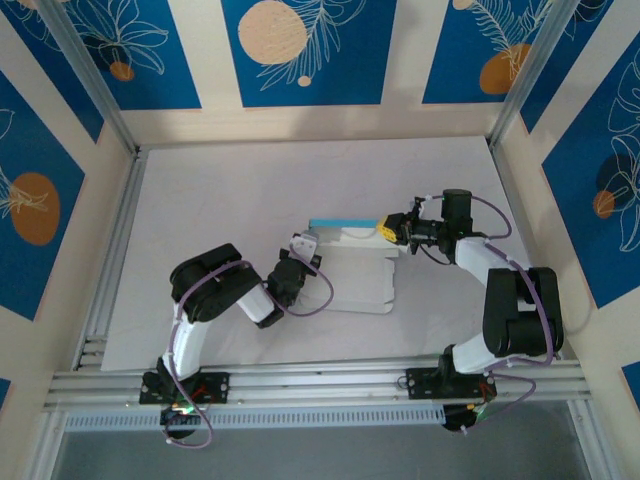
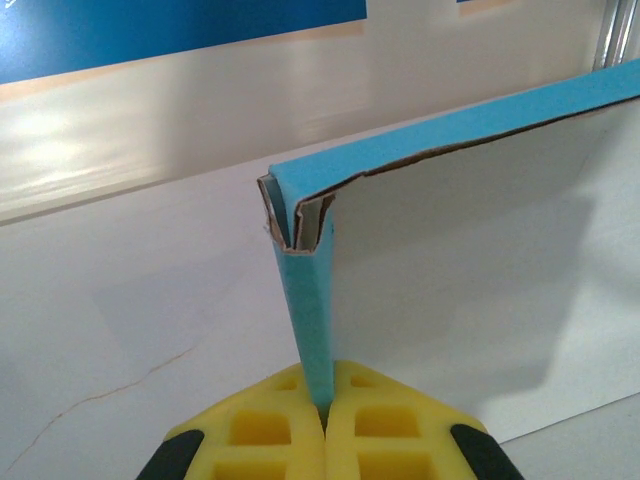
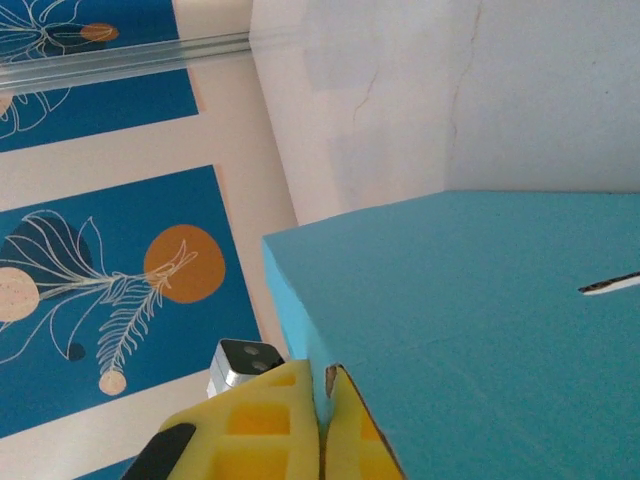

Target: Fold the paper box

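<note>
Behind paper box [image 1: 360, 282], blue patterned walls [image 1: 165, 60]

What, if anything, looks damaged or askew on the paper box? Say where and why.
The paper box has a crumpled corner, seen by the left wrist camera: its folded blue flaps gape apart with ragged brownish edges, just above the strip pinched by the left gripper.

top: overhead, whole table [image 1: 220, 200] | wrists: close-up, both on paper box [image 2: 480, 280]

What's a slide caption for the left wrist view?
Left gripper shut on the paper box, pinching a blue corner flap beside its raised white wall.
</note>
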Motion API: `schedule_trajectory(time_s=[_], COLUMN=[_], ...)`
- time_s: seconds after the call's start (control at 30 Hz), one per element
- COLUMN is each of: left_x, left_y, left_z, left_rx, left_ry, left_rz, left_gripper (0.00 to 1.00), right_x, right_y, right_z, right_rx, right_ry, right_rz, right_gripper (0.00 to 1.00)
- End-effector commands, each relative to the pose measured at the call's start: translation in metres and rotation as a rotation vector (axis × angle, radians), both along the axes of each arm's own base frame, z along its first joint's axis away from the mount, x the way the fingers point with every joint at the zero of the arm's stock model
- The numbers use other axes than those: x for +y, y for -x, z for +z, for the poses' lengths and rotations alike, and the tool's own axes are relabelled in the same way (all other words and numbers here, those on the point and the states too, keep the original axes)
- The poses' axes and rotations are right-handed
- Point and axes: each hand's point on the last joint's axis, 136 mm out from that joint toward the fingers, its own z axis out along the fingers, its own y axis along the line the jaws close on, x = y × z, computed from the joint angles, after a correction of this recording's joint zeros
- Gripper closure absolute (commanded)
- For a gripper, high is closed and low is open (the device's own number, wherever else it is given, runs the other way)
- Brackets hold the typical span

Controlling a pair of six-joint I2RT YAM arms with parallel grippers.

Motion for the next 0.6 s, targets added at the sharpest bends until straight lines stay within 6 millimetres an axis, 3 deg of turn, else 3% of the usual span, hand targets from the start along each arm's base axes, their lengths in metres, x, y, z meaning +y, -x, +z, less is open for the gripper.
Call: schedule_trajectory(time_s=[0.0,0.23,0.57], left_x=[-0.005,-0.004,0.0], left_y=[0.011,0.01,0.008], left_z=[-0.023,-0.02,-0.018], left_rx=[0.036,0.03,0.024], left_ry=[-0.083,-0.08,-0.084], left_rz=[-0.04,-0.026,0.001], left_gripper=[1.0,1.0,1.0], right_x=[0.004,0.003,-0.002], right_y=[0.004,0.005,0.007], right_z=[0.0,-0.004,-0.011], right_rx=[-0.007,-0.001,0.028], right_ry=[-0.027,-0.014,0.035], right_rz=[0.025,0.019,-0.013], right_gripper=[0.94,1.0,1.0])
